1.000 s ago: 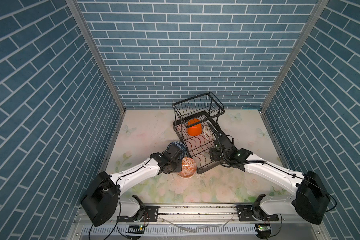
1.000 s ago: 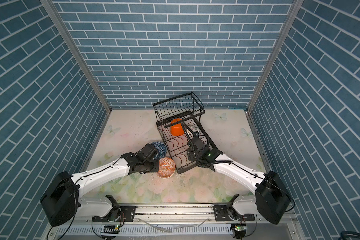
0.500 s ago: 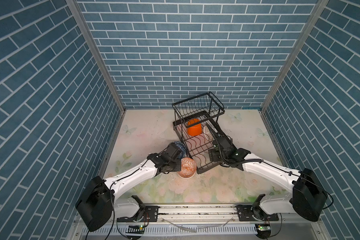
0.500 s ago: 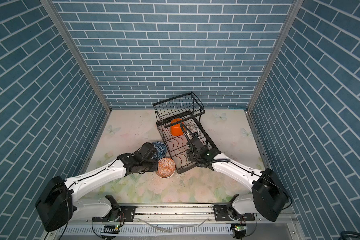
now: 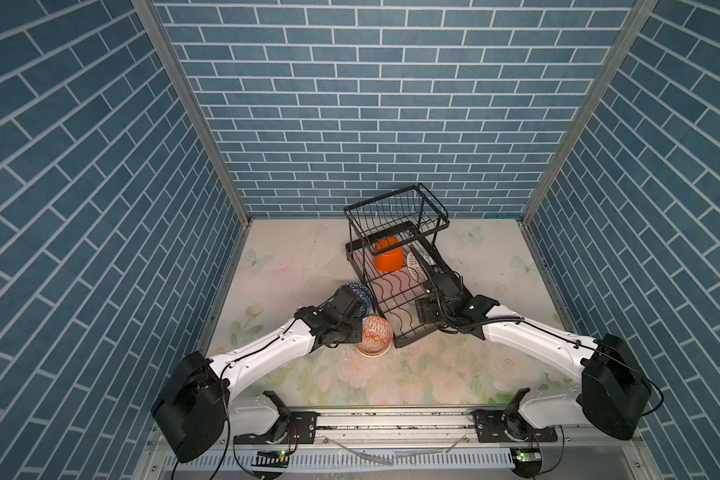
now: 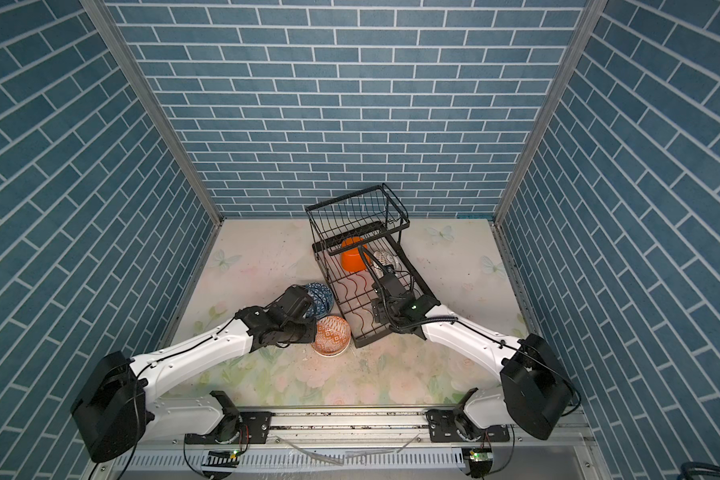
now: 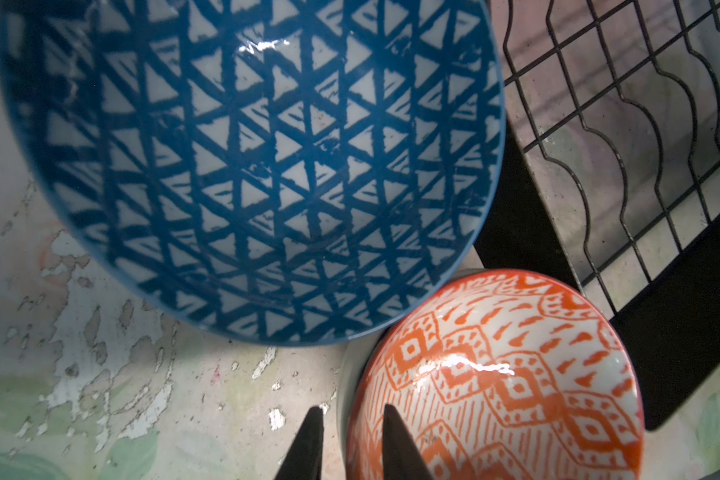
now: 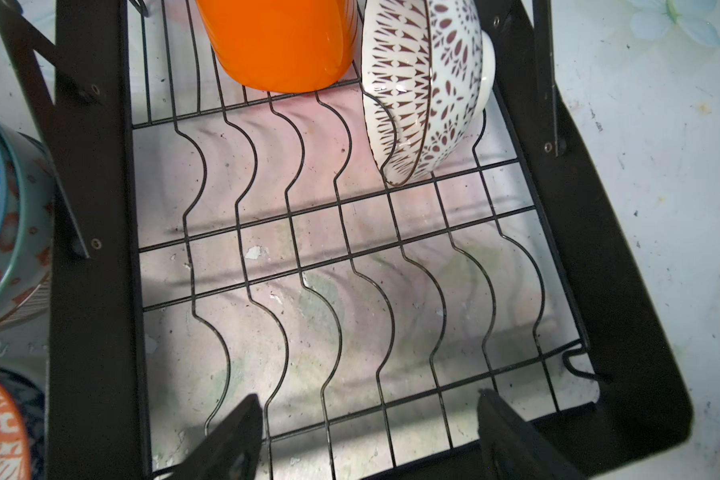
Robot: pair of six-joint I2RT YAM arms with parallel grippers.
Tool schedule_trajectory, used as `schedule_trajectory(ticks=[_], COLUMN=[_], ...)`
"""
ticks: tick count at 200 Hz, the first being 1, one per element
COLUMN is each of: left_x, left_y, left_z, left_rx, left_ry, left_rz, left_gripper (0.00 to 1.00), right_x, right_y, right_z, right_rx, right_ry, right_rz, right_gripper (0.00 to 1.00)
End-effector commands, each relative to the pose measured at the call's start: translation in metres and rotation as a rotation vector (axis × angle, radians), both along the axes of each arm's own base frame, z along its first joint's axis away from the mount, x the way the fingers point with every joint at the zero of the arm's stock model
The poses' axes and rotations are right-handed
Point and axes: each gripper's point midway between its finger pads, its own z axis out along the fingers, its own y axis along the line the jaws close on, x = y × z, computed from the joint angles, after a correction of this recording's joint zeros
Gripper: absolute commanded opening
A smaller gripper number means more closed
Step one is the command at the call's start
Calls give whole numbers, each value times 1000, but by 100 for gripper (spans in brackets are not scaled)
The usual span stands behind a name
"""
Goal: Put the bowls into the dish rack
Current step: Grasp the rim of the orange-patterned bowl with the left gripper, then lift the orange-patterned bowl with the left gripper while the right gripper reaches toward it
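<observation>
Orange-red bowl upright on table, just beside dish rack near corner. Glazed ceramic: judged stiff, slippery, chippable; take by rim. Left gripper astride that rim, jaws narrowly apart; pinch cannot be told. Blue bowl just beyond, beside rack. Right gripper wide open, empty, over tray's near end. Tray's far end: plain orange bowl inverted, brown-patterned bowl on edge.

Setting: robot test booth in a lab, not a real kitchen. Brick-print walls on three sides, aluminium corner posts, worn floral table sheet under the left fingers, two arms bolted to a metal rail.
</observation>
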Motion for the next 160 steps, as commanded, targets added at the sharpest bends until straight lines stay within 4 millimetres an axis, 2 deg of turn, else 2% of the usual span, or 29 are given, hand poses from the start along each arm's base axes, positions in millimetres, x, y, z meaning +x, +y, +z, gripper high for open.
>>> schedule_trajectory(ticks=[1, 59, 160], left_x=[-4, -2, -2], left_y=[4, 2, -5], left_z=[-7, -8, 13], left_rx=[36, 37, -55], left_ry=[28, 29, -49], left_rz=[-6, -7, -42], left_gripper=[26, 16, 5], right_x=[4, 4, 5], right_y=[6, 5, 7], right_z=[9, 7, 4], right_rx=[13, 8, 0], right_ry=[-2, 1, 13], right_rz=[-1, -1, 1], right_gripper=[81, 81, 80])
